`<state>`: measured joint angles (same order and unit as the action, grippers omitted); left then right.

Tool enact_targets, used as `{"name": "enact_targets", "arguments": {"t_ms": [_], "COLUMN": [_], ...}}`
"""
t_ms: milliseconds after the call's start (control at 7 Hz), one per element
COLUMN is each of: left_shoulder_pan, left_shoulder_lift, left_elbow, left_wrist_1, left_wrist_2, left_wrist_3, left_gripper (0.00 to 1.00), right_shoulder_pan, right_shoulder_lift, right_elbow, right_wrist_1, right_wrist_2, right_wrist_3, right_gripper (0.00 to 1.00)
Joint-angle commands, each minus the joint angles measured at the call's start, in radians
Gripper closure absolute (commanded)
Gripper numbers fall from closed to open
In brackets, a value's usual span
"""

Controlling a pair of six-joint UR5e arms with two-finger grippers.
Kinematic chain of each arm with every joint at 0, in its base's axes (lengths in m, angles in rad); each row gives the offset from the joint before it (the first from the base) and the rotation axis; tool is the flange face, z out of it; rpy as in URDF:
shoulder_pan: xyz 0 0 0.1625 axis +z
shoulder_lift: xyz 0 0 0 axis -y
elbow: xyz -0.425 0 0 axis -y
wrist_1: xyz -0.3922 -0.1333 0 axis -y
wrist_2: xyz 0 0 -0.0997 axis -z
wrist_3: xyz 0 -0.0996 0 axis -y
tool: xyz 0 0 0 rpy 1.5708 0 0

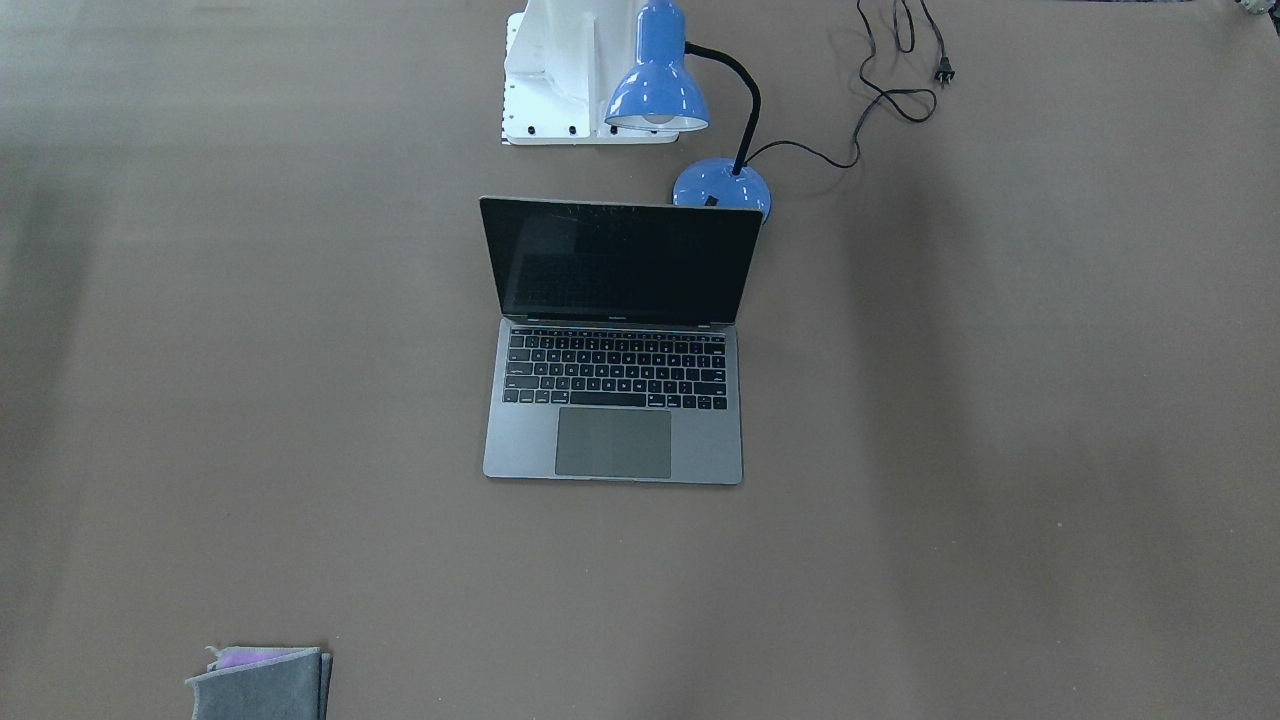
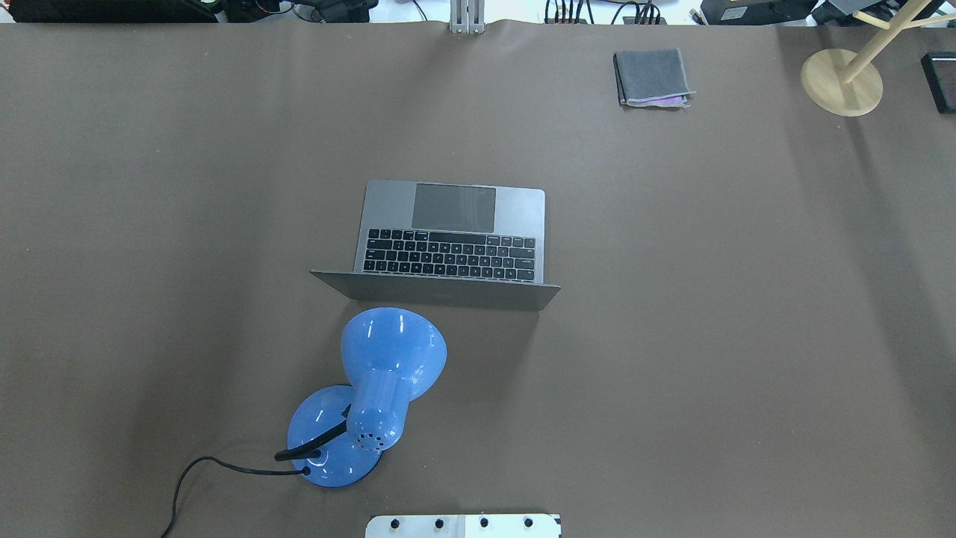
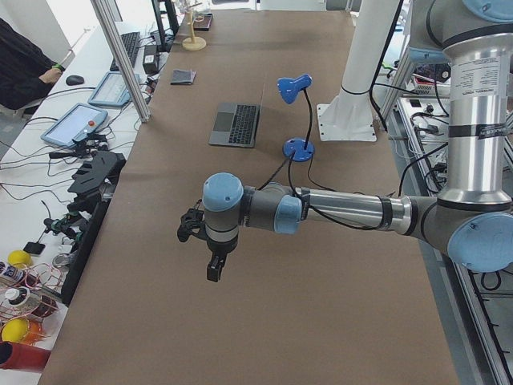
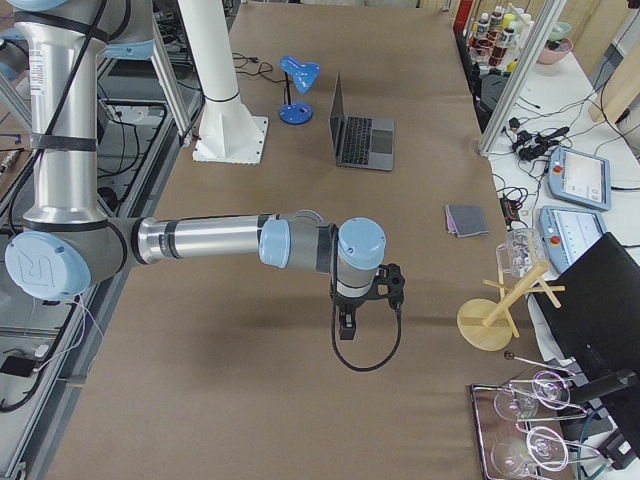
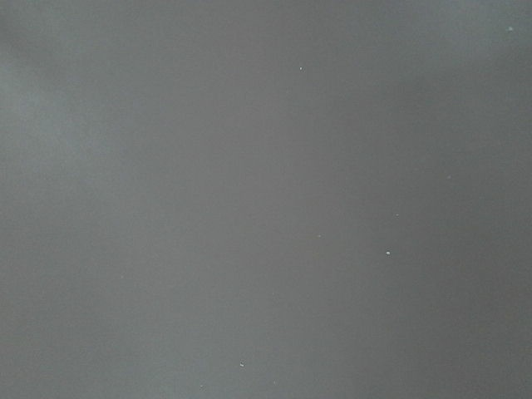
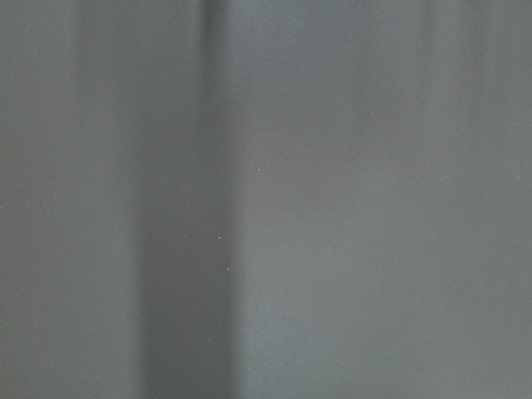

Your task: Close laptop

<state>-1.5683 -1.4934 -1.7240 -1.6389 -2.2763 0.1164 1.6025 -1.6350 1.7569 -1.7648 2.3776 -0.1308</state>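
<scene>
The laptop [image 1: 613, 440] stands open in the middle of the brown table, with its dark screen upright, black keys and large trackpad showing. It also shows in the overhead view [image 2: 523, 217], the left view [image 3: 236, 124] and the right view [image 4: 360, 135]. My left gripper [image 3: 214, 269] hangs over bare table far from the laptop, seen only in the left view; I cannot tell if it is open or shut. My right gripper [image 4: 345, 325] hangs over bare table at the other end, seen only in the right view; I cannot tell its state. Both wrist views show only bare table.
A blue desk lamp [image 2: 381, 373] stands just behind the laptop's lid on the robot's side, its cord [image 1: 880, 95] trailing away. A folded grey cloth [image 2: 651, 77] and a wooden stand [image 2: 842, 82] lie at the far right. The white robot base plate [image 1: 560, 80] sits behind the lamp.
</scene>
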Motion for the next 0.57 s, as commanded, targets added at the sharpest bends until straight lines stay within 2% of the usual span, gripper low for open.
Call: {"name": "enact_targets", "arguments": {"t_ms": [0,429], "left_shoulder_pan": [0.001,0.002], "left_shoulder_lift": [0.007,-0.002], "left_elbow": [-0.002,0.006], "left_wrist_1": [-0.002,0.002], "left_wrist_2": [-0.002,-0.006], "left_wrist_3": [-0.001,-0.004], "left_gripper": [0.01,0.01], "right_shoulder_pan": [0.001,0.001], "right_shoulder_lift": [0.004,0.000], "right_elbow": [0.013,0.019], "right_wrist_1": [0.001,0.001], "right_wrist_2": [0.002,0.002], "right_wrist_3": [0.016,0.014], "right_gripper": [0.00,0.00]}}
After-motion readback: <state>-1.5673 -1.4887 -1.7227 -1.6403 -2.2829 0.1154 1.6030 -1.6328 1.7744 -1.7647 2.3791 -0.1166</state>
